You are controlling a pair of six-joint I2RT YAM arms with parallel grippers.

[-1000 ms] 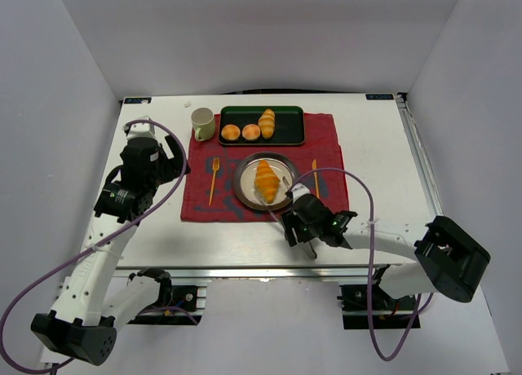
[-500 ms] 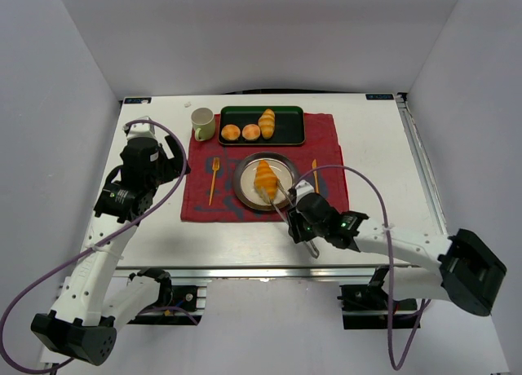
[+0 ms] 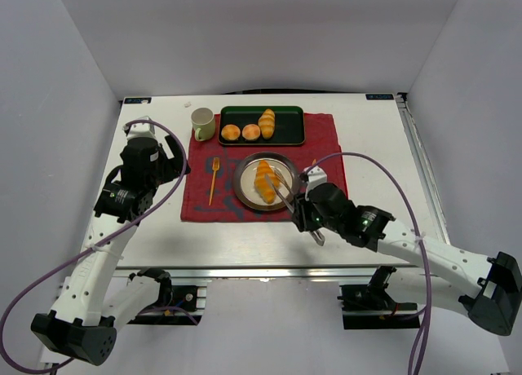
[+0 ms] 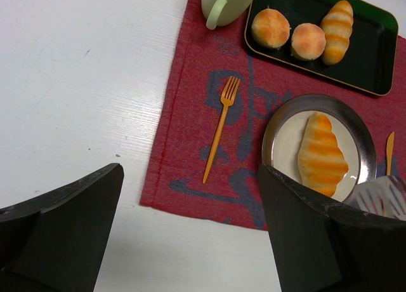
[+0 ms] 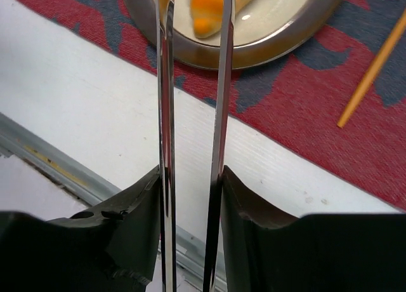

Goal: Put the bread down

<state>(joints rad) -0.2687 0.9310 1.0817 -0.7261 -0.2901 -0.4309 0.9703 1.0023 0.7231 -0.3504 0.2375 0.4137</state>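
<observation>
The bread, a large golden croissant [image 3: 265, 182], lies on the round metal plate [image 3: 241, 187]; it also shows in the left wrist view [image 4: 322, 157] and the right wrist view [image 5: 206, 6]. My right gripper [image 3: 310, 214] [image 5: 190, 184] is shut on metal tongs [image 3: 285, 191] [image 5: 222, 82]. The tongs' blades reach over the plate's near rim [image 5: 279, 41] by the croissant's near right end. I cannot tell if they touch it. My left gripper [image 3: 167, 159] [image 4: 190, 171] is open and empty over the table, left of the red cloth.
A red cloth [image 3: 326, 134] lies under the plate. On it are a green tray [image 3: 289, 130] with two small buns and a twisted roll, an orange fork [image 3: 214, 179] and an orange knife [image 3: 315, 167]. A cup [image 3: 202, 122] stands at the tray's left.
My right arm has risen, lifting the tongs beside the croissant. The croissant and the left arm have not moved.
</observation>
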